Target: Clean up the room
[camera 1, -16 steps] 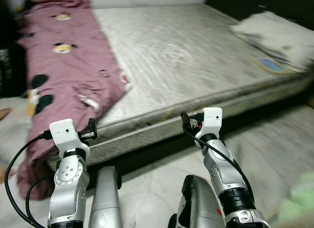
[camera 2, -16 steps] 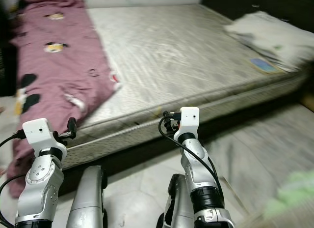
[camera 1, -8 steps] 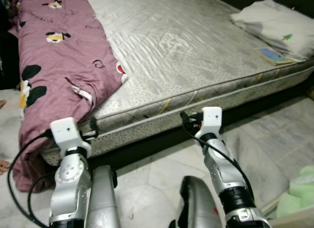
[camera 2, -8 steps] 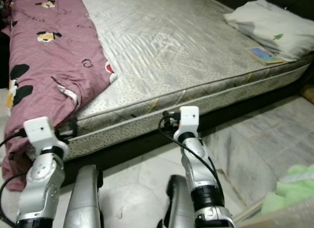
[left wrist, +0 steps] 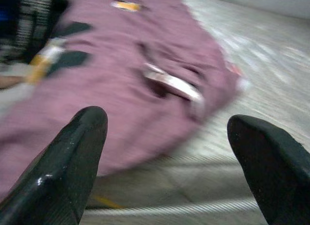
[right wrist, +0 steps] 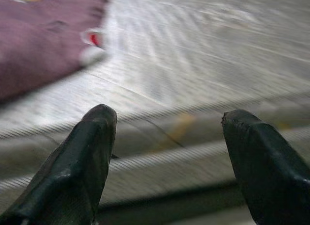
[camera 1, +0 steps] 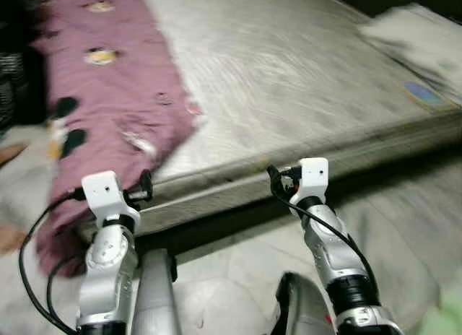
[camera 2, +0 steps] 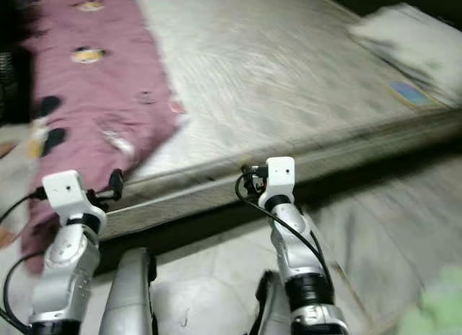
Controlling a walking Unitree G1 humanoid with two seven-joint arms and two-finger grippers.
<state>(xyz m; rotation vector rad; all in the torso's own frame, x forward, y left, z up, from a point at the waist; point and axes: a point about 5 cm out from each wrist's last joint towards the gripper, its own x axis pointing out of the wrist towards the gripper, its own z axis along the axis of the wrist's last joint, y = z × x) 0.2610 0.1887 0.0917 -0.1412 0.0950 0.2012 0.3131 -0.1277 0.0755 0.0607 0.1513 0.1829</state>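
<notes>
Both grippers, left gripper and right gripper, are spread apart and empty, so I should first steady myself, then reach the purple blanket hanging off the mattress.

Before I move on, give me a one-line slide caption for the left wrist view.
Left gripper, fingers open, aimed at the purple blanket draped over the mattress edge.

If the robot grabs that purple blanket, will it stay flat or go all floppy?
Probably floppy: the blanket already droops over the mattress edge in soft folds. It would likely sag and drag, since much of it lies spread along the bed. Both grippers, left and right, are open.
</notes>
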